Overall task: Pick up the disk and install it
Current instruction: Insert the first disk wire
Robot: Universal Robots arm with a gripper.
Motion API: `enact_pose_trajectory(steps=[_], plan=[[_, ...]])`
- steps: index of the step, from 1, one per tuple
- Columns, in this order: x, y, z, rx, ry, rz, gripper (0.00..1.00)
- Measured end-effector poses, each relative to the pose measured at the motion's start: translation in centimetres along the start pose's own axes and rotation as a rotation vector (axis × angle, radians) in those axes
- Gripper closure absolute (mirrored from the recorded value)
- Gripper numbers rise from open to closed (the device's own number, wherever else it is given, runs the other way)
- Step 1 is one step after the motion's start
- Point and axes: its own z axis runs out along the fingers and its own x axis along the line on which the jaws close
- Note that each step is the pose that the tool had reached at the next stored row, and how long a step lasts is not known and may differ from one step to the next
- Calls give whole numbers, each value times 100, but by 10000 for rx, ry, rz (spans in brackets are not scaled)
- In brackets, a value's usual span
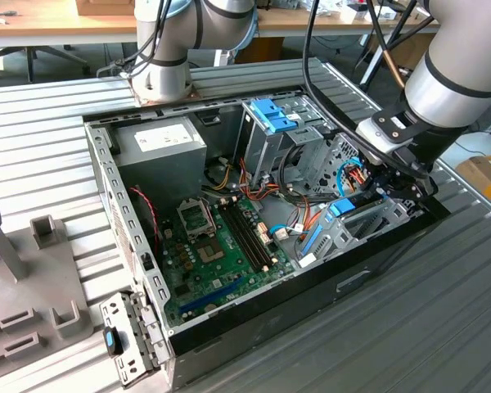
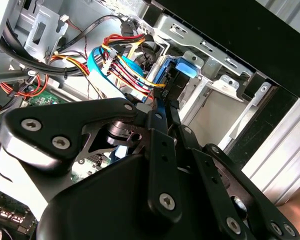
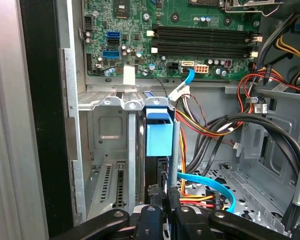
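Gripping the flat, blue-railed disk, black metal pincer, upright in bay

One open case holds one green board, one grey box, two silver cages, one disk and one gripper, while one grey tray with holders sits at lower left.
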Motion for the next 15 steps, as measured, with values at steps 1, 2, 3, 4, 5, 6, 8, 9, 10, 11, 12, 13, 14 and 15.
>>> enact_pose_trajectory(steps=[1, 2, 3, 4, 5, 6, 8, 9, 10, 11, 12, 13, 14, 15], plan=[[-15, -1, 2, -3, 0, 3, 84], [-22, 0, 3, -3, -2, 5, 84], [-22, 0, 3, -4, -1, 5, 84], [-23, 0, 3, -4, 0, 5, 84], [-26, 0, 3, -7, -1, 5, 84], [-26, -5, 4, -24, 0, 8, 84], [-26, -14, 7, -51, 0, 10, 84], [-25, -17, 7, -60, 1, 11, 84], [-25, -18, 7, -63, 1, 13, 84], [-25, -18, 7, -64, 0, 13, 84], [-25, -19, 7, -64, 0, 12, 84], [-25, -20, 8, -64, 0, 12, 84], [-25, -22, 8, -64, -2, 11, 84], [-25, -24, 9, -64, -1, 12, 84]])
